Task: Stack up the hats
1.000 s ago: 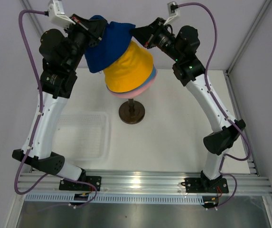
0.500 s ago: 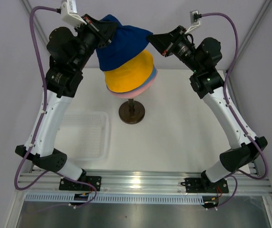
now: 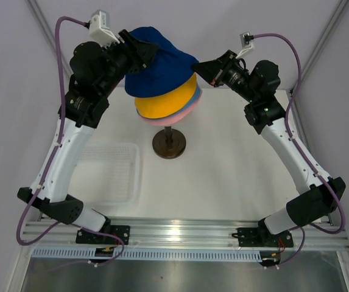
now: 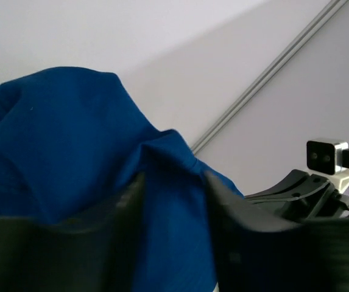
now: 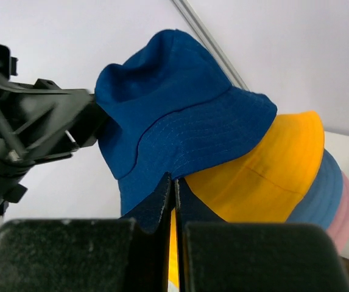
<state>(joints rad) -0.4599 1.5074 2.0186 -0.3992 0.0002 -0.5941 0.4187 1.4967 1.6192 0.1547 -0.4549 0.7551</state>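
Observation:
The dark navy hat sits as the top of the hats, pulled over the yellow hat. Below the yellow one the light blue hat and the pink hat peek out. My left gripper is at the navy hat's left side; in the left wrist view its fingers stand apart, open, with loose navy fabric lying between them. My right gripper is shut on the navy hat's brim edge at the right, just above the yellow hat.
The stack sits on a form with a dark brown round base mid-table. A clear plastic tray lies at the left, near the left arm. Grey walls and a frame rail close in behind the hats.
Both arms carried the navy hat rightward and down over the yellow hat. The left gripper, shut on the crown before, has opened. The right gripper stays shut on the brim.

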